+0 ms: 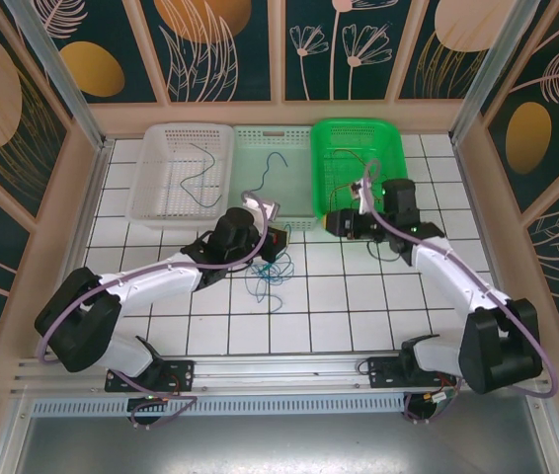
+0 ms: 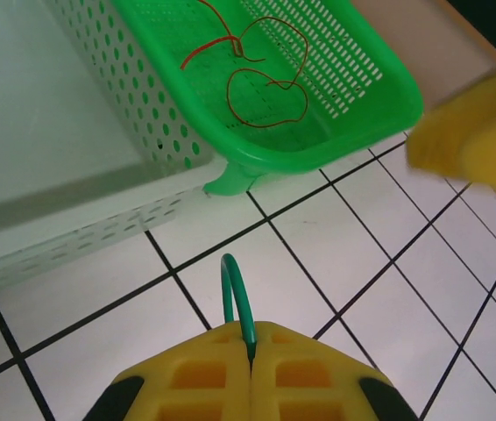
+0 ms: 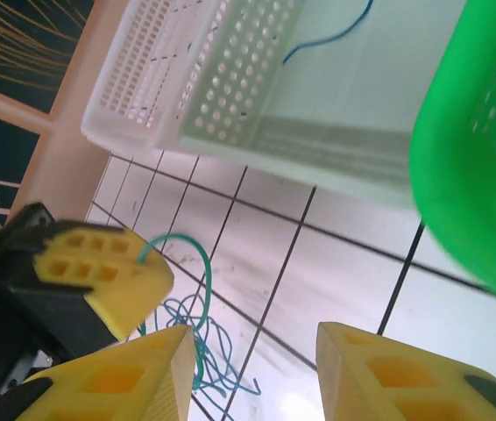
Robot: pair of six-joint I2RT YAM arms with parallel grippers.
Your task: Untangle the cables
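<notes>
one teal cable [image 2: 226,294] pinched in left claw [image 2: 251,340]; right claw [image 3: 252,344] agape, empty; green basket [image 2: 336,145] ahead.

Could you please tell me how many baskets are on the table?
3: a white basket at the back left, a pale translucent basket in the middle, a green basket at the back right.

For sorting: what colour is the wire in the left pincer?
The wire is teal-green, best in left wrist view.
</notes>
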